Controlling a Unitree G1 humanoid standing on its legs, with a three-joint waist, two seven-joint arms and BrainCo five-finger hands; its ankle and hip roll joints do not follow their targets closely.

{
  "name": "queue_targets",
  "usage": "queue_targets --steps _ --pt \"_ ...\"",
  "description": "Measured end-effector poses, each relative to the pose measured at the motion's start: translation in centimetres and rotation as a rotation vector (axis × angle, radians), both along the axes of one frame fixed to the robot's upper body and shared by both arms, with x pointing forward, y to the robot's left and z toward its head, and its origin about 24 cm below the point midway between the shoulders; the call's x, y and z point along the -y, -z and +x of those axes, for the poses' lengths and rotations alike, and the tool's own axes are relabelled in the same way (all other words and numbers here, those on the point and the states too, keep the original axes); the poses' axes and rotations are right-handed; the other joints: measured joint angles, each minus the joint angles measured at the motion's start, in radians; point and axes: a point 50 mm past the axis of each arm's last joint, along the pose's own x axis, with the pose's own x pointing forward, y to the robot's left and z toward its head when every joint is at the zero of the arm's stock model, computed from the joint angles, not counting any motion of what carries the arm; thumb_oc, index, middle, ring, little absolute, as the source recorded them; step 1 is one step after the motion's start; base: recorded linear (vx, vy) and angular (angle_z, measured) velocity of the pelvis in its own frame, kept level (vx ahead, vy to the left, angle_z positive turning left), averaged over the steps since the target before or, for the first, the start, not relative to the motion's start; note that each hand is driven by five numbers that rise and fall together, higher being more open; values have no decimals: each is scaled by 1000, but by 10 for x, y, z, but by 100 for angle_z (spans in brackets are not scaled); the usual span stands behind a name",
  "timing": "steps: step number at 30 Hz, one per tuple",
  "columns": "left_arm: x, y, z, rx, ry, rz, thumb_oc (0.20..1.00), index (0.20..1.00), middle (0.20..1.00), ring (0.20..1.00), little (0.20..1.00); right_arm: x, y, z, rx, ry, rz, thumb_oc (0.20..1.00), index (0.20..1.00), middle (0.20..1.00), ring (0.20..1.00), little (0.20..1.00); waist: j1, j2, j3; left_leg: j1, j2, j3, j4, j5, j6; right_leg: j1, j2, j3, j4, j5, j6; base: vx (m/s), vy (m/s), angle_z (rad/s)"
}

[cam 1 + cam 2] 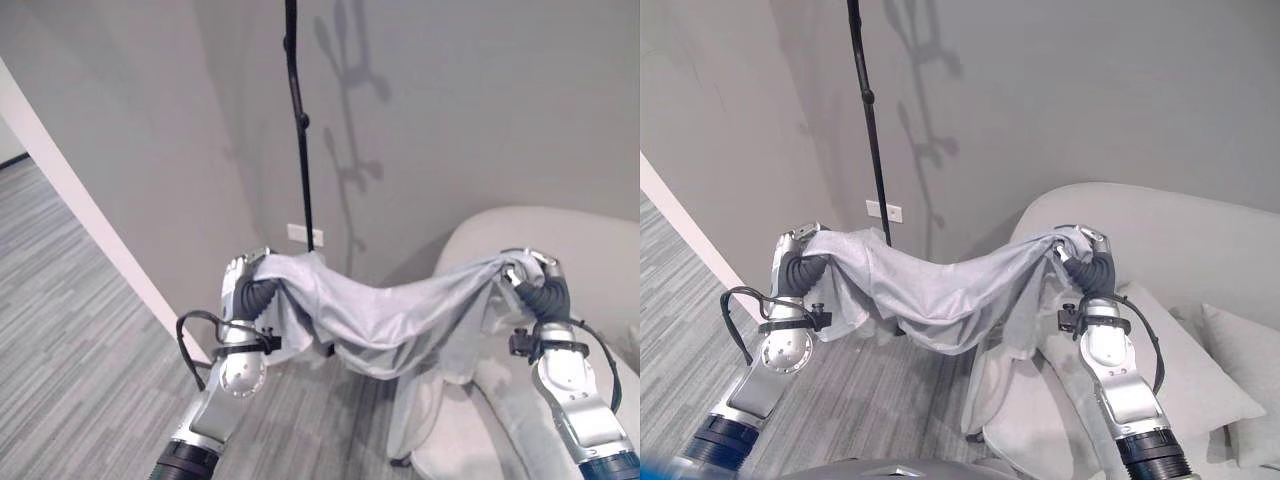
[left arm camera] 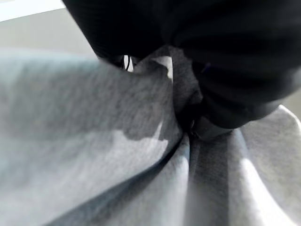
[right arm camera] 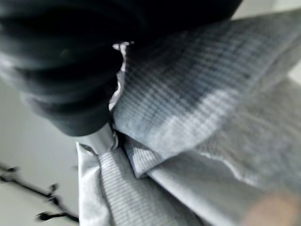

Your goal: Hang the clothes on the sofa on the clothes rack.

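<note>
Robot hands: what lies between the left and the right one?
The grey garment sags between the left robot hand and right robot hand, seen in both eye views; the black rack pole stands behind.

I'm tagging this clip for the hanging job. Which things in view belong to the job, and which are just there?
Part of the job:
- grey garment, stretched in the air between both hands
- left robot hand and right robot hand, each at one end, fingers hidden in cloth
- black clothes rack pole, behind the garment
- light sofa

Just there:
- sofa cushions
- wall socket
</note>
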Motion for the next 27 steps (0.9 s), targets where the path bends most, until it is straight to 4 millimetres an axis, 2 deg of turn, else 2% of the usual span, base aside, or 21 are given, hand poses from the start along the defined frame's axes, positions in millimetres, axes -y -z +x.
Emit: queue_targets --steps 3,4,6,7,8,9,11,13,15,18,19,20,21,22,23,24,25,26,27 --pt "2 -3 1 25 5 -8 200 200 200 200 200 2 -6 0 22 -14 -49 200 200 200 200 200 -2 37 -15 36 6 -21 -116 -51 -7 -57 17 1 43 -5 7 140 260 0" --pt "-1 -2 2 27 -16 -4 200 200 200 200 200 -2 -2 0 10 -28 -50 200 200 200 200 200 -2 24 -5 28 -8 -25 -110 -54 -15 -75 5 26 52 -5 7 109 196 -11" --pt "-6 3 0 11 -41 5 200 200 200 200 200 -7 3 0 -7 -52 -54 200 200 200 200 200 5 4 4 25 -15 -7 -112 -61 -13 -74 0 33 45 -1 4 197 387 -15" --pt "-9 3 0 10 -51 19 200 200 200 200 200 -11 4 0 -5 -62 -42 200 200 200 200 200 5 -28 9 26 -19 -7 -83 -66 -17 -70 -8 40 32 4 6 159 321 -11" --pt "-11 5 0 6 -62 24 200 200 200 200 200 -13 5 1 -5 -66 -34 200 200 200 200 200 6 -34 15 27 -21 -8 -61 -76 -19 -58 -9 47 22 19 6 150 319 -8" --pt "-13 8 0 -5 -71 25 200 200 200 200 200 -16 5 2 -2 -72 -29 200 200 200 200 200 5 -36 16 27 -18 -18 -32 -93 -19 -38 -7 50 4 26 2 111 252 -25" --pt "-14 10 -1 -10 -80 28 200 200 200 200 200 -21 -1 6 30 -89 -27 200 200 200 200 200 9 -18 28 33 -11 -49 15 -144 -13 0 1 66 -36 51 11 177 399 -32" --pt "-11 9 0 -6 -69 26 200 200 200 200 200 -22 -1 6 31 -97 -30 200 200 200 200 200 3 -10 30 18 -20 -57 53 -179 -26 28 -7 82 -71 66 20 171 431 -7" --pt "-7 11 0 -12 -51 27 200 200 200 200 200 -22 1 5 20 -104 -42 200 200 200 200 200 1 2 30 23 -25 -53 61 -190 -12 31 -16 74 -70 69 20 150 471 7" --pt "0 11 1 -21 -5 45 200 200 200 200 200 -19 5 1 0 -88 -50 200 200 200 200 200 1 -8 28 2 -69 -59 74 -205 6 16 -54 77 -48 77 37 78 369 10" --pt "2 11 2 -24 13 57 200 200 200 200 200 -17 4 0 2 -80 -56 200 200 200 200 200 1 -16 26 1 -101 -55 70 -204 22 2 -80 77 -30 85 47 61 434 12" --pt "4 11 2 -27 21 64 200 200 200 200 200 -15 3 0 7 -70 -66 200 200 200 200 200 0 -18 26 0 -107 -56 58 -201 43 -5 -97 74 -17 84 53 56 411 16" --pt "4 12 2 -31 27 73 200 200 200 200 200 -15 4 -1 6 -67 -74 200 200 200 200 200 -4 -17 26 2 -115 -53 44 -193 50 -10 -109 72 -4 87 47 76 427 13" --pt "5 11 3 -27 34 91 200 200 200 200 200 -16 4 -3 3 -65 -80 200 200 200 200 200 -2 -27 21 9 -152 -53 38 -194 58 -31 -121 71 23 101 46 83 413 7" --pt "5 10 4 -25 36 98 200 200 200 200 200 -18 3 -3 12 -63 -77 200 200 200 200 200 0 -28 22 4 -163 -49 34 -198 72 -52 -135 72 60 105 46 91 441 12" --pt "6 10 4 -26 43 110 200 200 200 200 200 -23 2 -4 26 -68 -78 200 200 200 200 200 -9 -20 21 25 -182 -53 13 -184 87 -74 -155 59 111 133 25 135 407 -1" --pt "7 9 4 -23 52 117 200 200 200 200 200 -25 -1 -5 33 -72 -83 200 200 200 200 200 1 -13 26 34 -175 -40 -8 -173 102 -96 -181 41 165 138 22 99 418 8" --pt "7 10 4 -28 57 128 200 200 200 200 200 -26 -1 -5 36 -76 -92 200 200 200 200 200 -3 -10 30 64 -195 -37 -24 -179 115 -114 -210 -5 241 144 2 167 342 -10" --pt "8 11 4 -34 62 132 200 200 200 200 200 -26 -2 -6 38 -72 -106 200 200 200 200 200 -5 -14 30 90 -221 -31 -31 -178 123 -115 -230 -31 269 180 3 83 276 -23"
